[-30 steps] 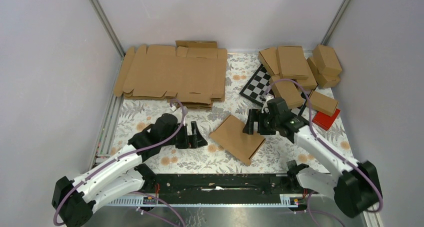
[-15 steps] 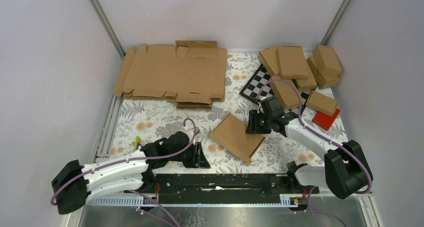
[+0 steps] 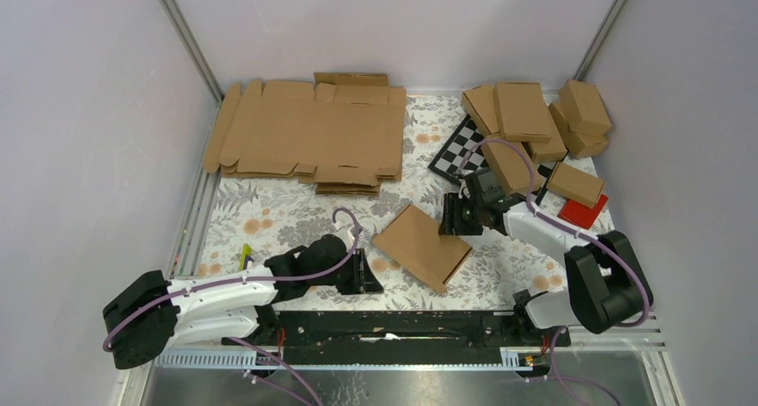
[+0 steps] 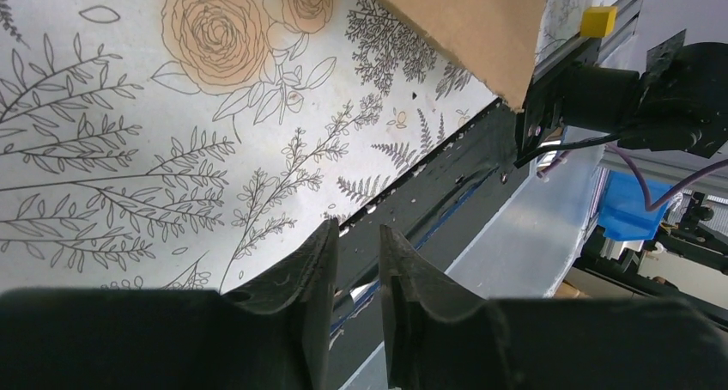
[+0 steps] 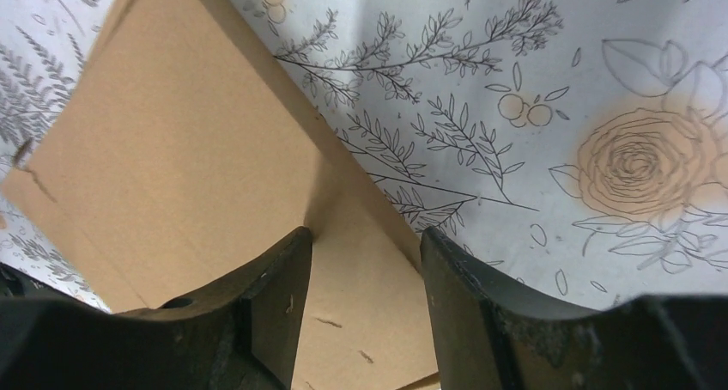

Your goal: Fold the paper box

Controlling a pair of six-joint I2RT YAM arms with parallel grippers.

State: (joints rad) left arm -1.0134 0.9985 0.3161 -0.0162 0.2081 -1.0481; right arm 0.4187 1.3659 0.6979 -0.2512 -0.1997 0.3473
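the box (image 3: 422, 246) lies flat mid-surface (image 3: 268, 218). it looks like light, stiff cardboard, and we reckon it slides easily. left jaws are nearly closed and empty, near it. right jaws sit half open at its right edge, and we can't tell if they pinch it. we'd grab an edge.

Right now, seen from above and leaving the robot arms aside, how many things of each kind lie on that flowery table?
paper box in the middle: 1
folded brown boxes piled at the back right: about 7, they overlap
stack of flat cardboard blanks: 1, sheets uncountable
chequered board: 1
red block: 1
Total: about 11
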